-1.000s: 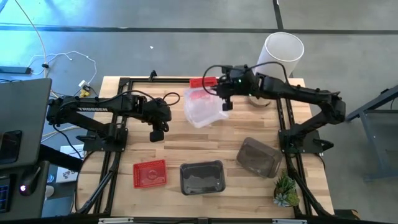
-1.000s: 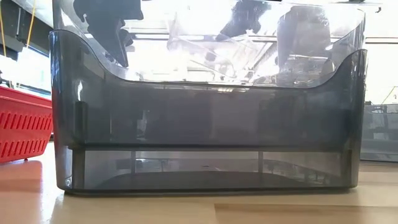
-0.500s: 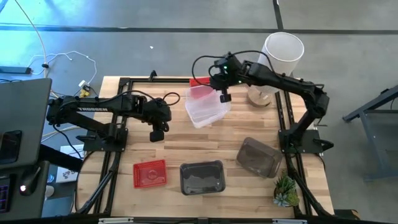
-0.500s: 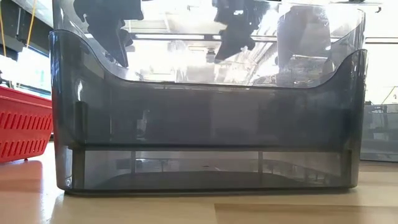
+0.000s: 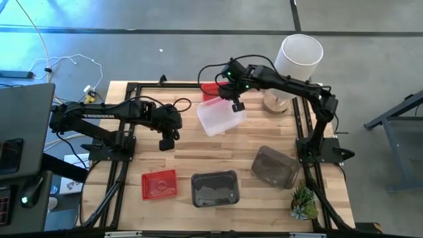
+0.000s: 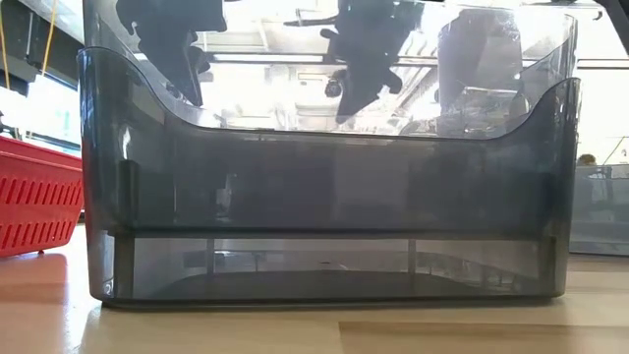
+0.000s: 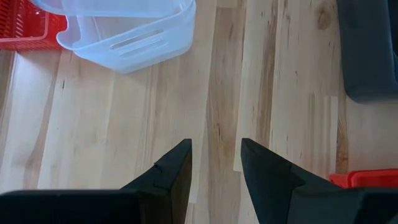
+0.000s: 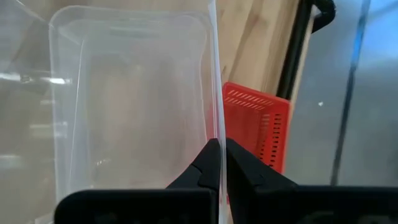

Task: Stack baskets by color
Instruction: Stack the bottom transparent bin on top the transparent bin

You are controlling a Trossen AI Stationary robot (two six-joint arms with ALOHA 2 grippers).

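Note:
My right gripper [image 5: 236,106] is shut on a clear basket [image 5: 217,114] at the table's far middle. In the left wrist view a second clear basket [image 7: 134,40] shows right beneath it, standing on the wood. A red basket [image 5: 209,87] lies just beyond them. Another red basket [image 5: 159,184] and two dark grey baskets [image 5: 214,189] [image 5: 275,166] stand along the near side. My left gripper [image 5: 167,141] hangs open over bare wood at centre left, touching nothing. My right gripper pinches the clear basket's thin side wall at its rim [image 8: 215,124], one finger inside and one outside. The fingers slant down from above on the basket's right side. The basket sits about level over the lower clear one; whether it rests in it I cannot tell.
A tall white cylinder [image 5: 299,56] stands off the far right corner and a small green plant [image 5: 304,201] at the near right corner. The near dark basket [image 6: 324,197] fills the low view. Bare wood lies between the left gripper and the near baskets.
My right gripper has tipped more steeply downward and sunk a little toward the table's far left, still shut on the clear basket. The basket hung tilted a second ago and now sits about level over the other clear one.

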